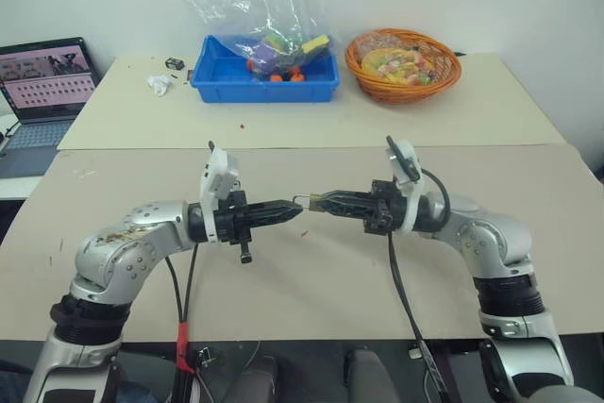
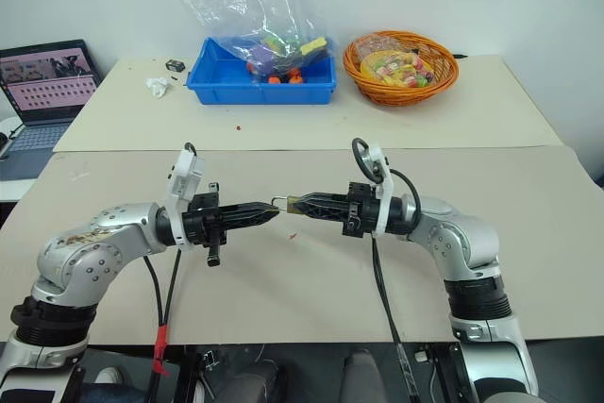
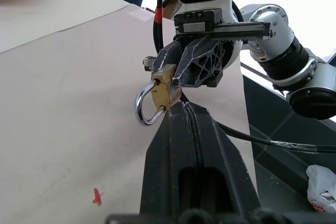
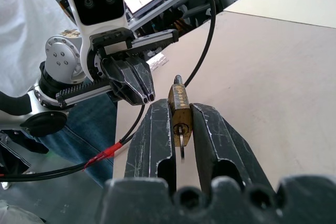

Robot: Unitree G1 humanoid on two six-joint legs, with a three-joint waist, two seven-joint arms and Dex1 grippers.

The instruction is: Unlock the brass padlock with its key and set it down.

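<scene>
The brass padlock point(image 4: 179, 109) hangs above the tan table point(image 1: 311, 299), with my right gripper point(image 1: 319, 202) shut on its body. Its silvery shackle point(image 3: 143, 109) points toward my left arm. A thin silvery piece point(image 4: 181, 142), which looks like the key, sticks out of the padlock's base between my right fingers. My left gripper point(image 1: 294, 211) is shut, level and facing the right one. Its tips point(image 3: 181, 107) are near the padlock's edge by the shackle. I see nothing between the left fingers.
At the back of the table stand a blue bin point(image 1: 226, 77) of small toys under a clear bag and an orange basket point(image 1: 444, 77). An open laptop point(image 1: 42, 82) is at the far left. A person point(image 4: 26, 30) stands beside the table.
</scene>
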